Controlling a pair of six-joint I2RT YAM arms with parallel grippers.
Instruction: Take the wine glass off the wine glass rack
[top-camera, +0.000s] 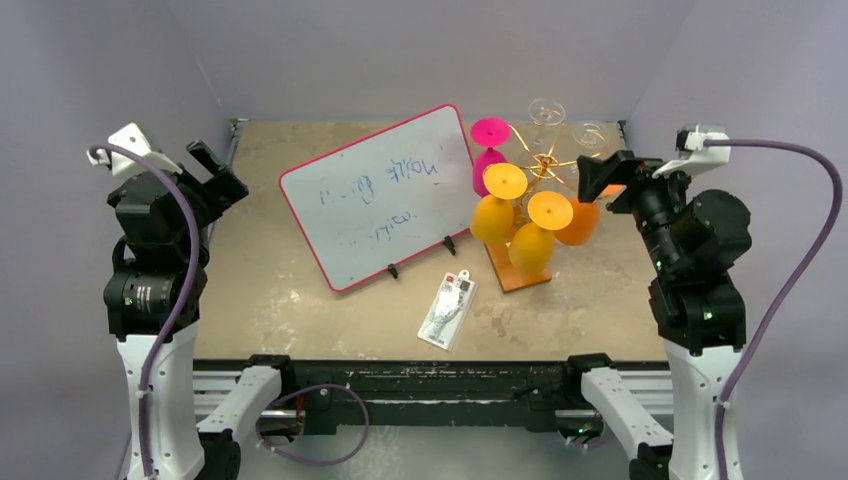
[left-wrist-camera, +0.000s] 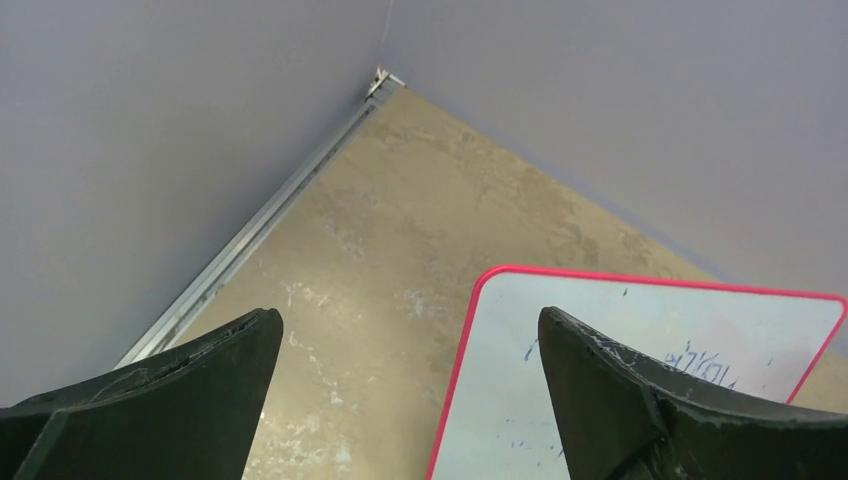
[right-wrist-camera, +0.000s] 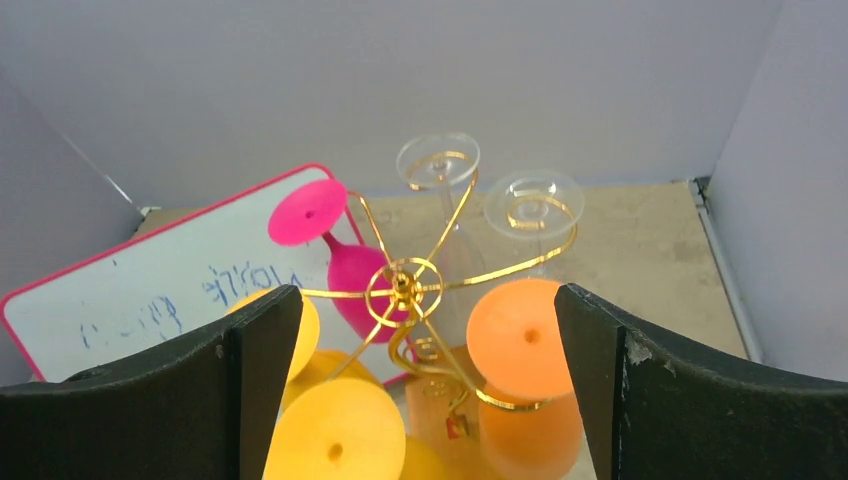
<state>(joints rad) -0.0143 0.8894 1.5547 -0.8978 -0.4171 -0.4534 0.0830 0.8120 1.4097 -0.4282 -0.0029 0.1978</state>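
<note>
The wine glass rack (top-camera: 545, 165) is gold wire on a wooden base (top-camera: 520, 272) at the back right. Hanging upside down from it are a pink glass (top-camera: 490, 150), two yellow glasses (top-camera: 497, 205), an orange glass (top-camera: 580, 222) and two clear glasses (top-camera: 547, 112). My right gripper (top-camera: 597, 178) is open and empty, just right of the rack beside the orange glass. In the right wrist view the gripper (right-wrist-camera: 428, 295) frames the rack's hub (right-wrist-camera: 404, 287), with the orange glass's foot (right-wrist-camera: 518, 335) near the right finger and a yellow glass's foot (right-wrist-camera: 335, 430) near the left. My left gripper (top-camera: 215, 170) is open and empty at the far left.
A red-framed whiteboard (top-camera: 385, 195) stands tilted left of the rack; it also shows in the left wrist view (left-wrist-camera: 640, 350). A small white packet (top-camera: 449, 310) lies in front of the rack's base. Grey walls enclose the table on three sides.
</note>
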